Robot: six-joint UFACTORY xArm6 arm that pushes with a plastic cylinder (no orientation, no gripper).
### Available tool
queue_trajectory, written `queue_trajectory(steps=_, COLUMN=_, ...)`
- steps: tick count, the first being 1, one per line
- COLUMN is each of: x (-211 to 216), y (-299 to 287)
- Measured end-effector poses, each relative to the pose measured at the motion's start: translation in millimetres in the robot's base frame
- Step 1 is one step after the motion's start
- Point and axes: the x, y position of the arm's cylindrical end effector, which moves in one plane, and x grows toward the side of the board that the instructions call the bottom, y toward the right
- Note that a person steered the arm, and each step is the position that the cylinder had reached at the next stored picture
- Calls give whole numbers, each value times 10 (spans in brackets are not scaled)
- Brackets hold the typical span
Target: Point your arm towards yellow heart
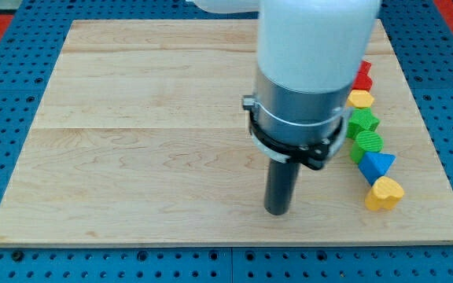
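Note:
The yellow heart (384, 193) lies on the wooden board (148, 141) near the view's bottom right. My tip (278, 211) rests on the board to the left of it, with a clear gap between them. Above the heart, blocks stand in a column: a blue triangle (377, 164), a green block (366, 143), a green star-like block (362, 122), a yellow block (360, 99) and a red block (363, 75). The arm's white and grey body (309, 71) hides part of the board and the left side of those blocks.
The board sits on a blue perforated table (6, 94). The board's right edge runs just right of the block column, and its bottom edge lies shortly below my tip.

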Motion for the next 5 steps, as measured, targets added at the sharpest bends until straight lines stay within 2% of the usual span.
queue_trajectory(steps=3, x=344, y=687)
queue_trajectory(steps=5, x=317, y=1163)
